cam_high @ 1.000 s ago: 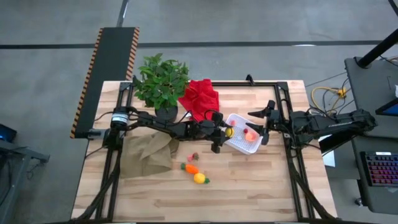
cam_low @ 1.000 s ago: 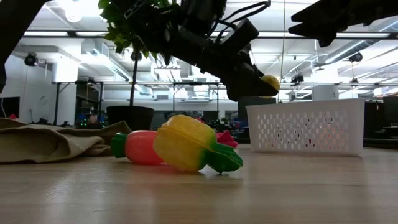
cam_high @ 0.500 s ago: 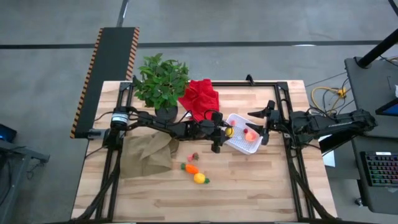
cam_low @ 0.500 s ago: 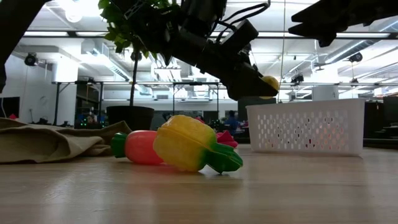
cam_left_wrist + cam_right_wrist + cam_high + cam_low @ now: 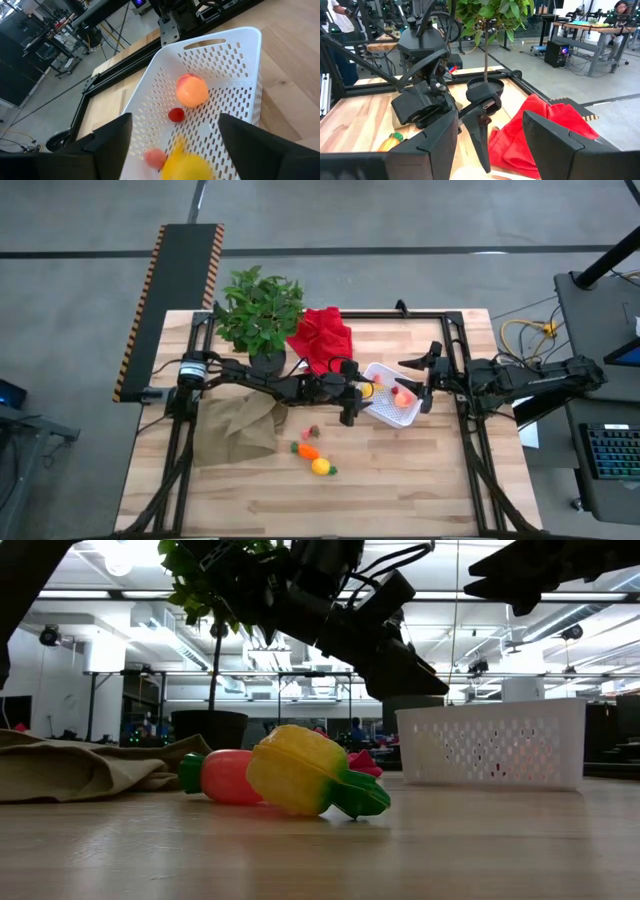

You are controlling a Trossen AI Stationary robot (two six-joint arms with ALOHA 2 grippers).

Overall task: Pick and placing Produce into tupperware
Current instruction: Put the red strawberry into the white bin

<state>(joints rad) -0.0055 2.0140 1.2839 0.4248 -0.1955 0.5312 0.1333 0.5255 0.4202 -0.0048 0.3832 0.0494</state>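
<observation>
No legible writing or brands anywhere. Left gripper (image 5: 352, 394) over tupperware (image 5: 388, 408) edge, fingers parted, empty; blurred yellow produce (image 5: 186, 164) below, inside. More produce (image 5: 311, 457) on table. Right gripper (image 5: 423, 379) parted, empty, above tupperware.

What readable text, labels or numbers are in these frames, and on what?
None can be read.
The white tupperware, the toy produce, the red cloth and the tan cloth show no print.
The hazard-striped black panel carries stripes only.
Screens and gear in the room behind are too small to read.
</observation>
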